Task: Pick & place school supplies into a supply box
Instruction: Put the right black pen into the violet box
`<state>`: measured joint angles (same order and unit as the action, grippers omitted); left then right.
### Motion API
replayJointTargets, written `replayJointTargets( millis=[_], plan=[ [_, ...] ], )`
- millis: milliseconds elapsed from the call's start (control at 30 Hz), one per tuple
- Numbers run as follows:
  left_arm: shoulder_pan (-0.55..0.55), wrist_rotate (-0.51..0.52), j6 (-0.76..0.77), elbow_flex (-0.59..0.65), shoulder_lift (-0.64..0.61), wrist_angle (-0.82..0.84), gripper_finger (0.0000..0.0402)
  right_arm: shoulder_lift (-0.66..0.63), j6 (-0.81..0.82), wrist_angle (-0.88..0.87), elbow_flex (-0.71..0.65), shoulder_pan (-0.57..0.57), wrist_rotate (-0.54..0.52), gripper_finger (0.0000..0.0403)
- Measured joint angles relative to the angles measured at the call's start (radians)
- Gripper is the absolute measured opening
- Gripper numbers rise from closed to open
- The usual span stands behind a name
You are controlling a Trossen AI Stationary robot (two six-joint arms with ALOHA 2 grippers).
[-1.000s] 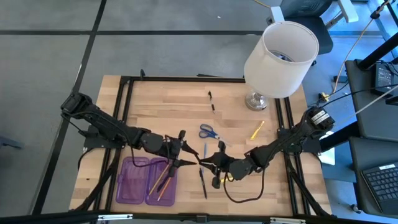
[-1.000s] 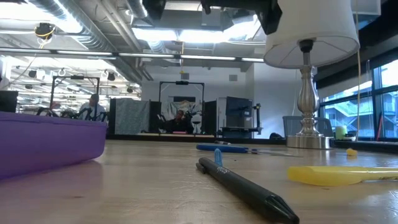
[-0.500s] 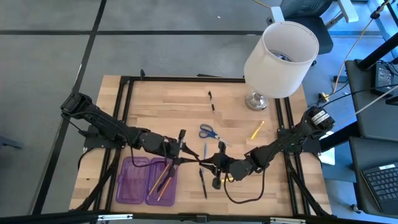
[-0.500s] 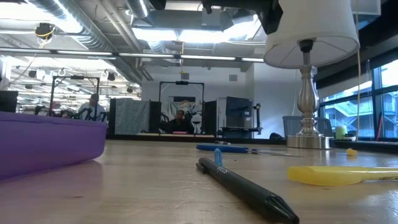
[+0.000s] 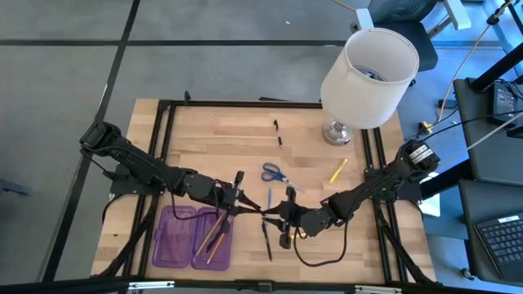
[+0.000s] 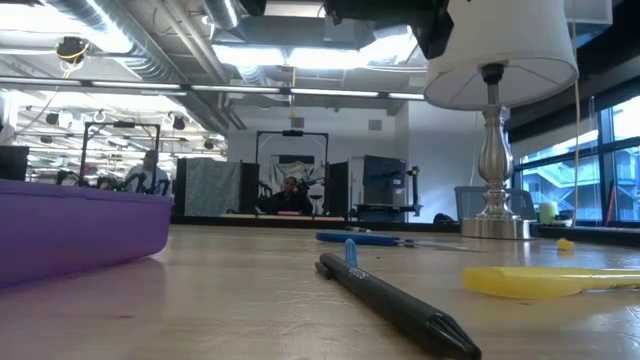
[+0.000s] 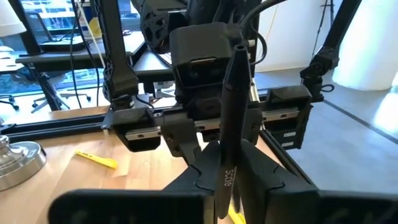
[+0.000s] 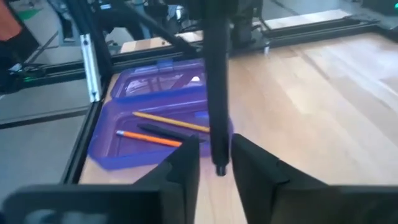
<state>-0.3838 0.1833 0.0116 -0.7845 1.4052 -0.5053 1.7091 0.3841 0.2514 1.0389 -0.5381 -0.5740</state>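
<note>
High cam: overhead, straight down, far enough to take in the whole surface (image 5: pixel 204 131), both arms, floor around it.

Low cam: at surface level, looks flat across the wood into the room behind — v. close to a black pen (image 6: pixel 395 300), supply box (image 6: pixel 80 228) wall at one side. Lamp (image 6: pixel 495 120) shows here and in high cam.

L wrist cam: looks fwd past left end effector (image 7: pixel 222 177), facing the other arm close up.

R wrist cam: looks fwd past right end effector (image 8: pixel 214 163), over the supply box — also in high and low cams.
</note>
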Motion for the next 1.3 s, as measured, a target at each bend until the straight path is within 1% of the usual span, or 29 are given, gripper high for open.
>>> replayJointTargets(
  millis=[100,167,267,333,433,533,600,700,833,900,1033,1167,1300],
  plan=[
    [-0.001,-0.001,0.007,0.000,0.000,0.010,0.0023,-0.004,0.010,-0.020,0.000,0.000,0.033,0.0127],
    [-0.001,-0.001,0.030,0.000,-0.012,0.047,0.0021,-0.016,0.040,-0.064,0.000,0.000,0.059,0.0143],
    [-0.001,0.001,0.091,-0.001,-0.051,0.143,0.0021,-0.039,0.111,-0.164,0.000,0.000,0.098,0.0157],
    [-0.001,0.002,0.170,-0.002,-0.075,0.245,0.0021,-0.045,0.160,-0.238,0.000,-0.001,0.115,0.0160],
    [-0.002,-0.032,0.368,-0.002,-0.100,0.422,0.0021,-0.050,0.226,-0.341,0.000,-0.001,0.140,0.0161],
    [-0.018,-0.115,0.636,-0.002,-0.105,0.621,0.0021,-0.050,0.269,-0.436,0.000,0.000,0.141,0.0162],
    [-0.043,-0.172,0.796,-0.002,-0.105,0.726,0.0021,-0.050,0.271,-0.467,0.000,0.006,0.141,0.0162],
    [-0.080,-0.222,0.995,-0.002,-0.099,0.821,0.0021,-0.050,0.266,-0.484,0.000,0.017,0.130,0.0162],
    [-0.120,-0.232,1.202,-0.001,-0.100,0.875,0.0021,-0.050,0.266,-0.483,0.000,0.031,0.127,0.0162],
    [-0.128,-0.239,1.256,-0.001,-0.098,0.903,0.0022,-0.050,0.265,-0.482,0.000,0.035,0.125,0.0162],
    [-0.124,-0.242,1.286,-0.001,-0.060,0.935,0.0022,-0.050,0.263,-0.482,0.000,0.041,0.124,0.0162],
    [-0.117,-0.295,1.286,-0.001,0.011,0.928,0.0022,-0.050,0.263,-0.480,0.000,0.051,0.124,0.0162],
    [-0.116,-0.372,1.288,-0.001,0.062,0.928,0.0022,-0.050,0.263,-0.480,0.000,0.062,0.124,0.0162]
  ],
)
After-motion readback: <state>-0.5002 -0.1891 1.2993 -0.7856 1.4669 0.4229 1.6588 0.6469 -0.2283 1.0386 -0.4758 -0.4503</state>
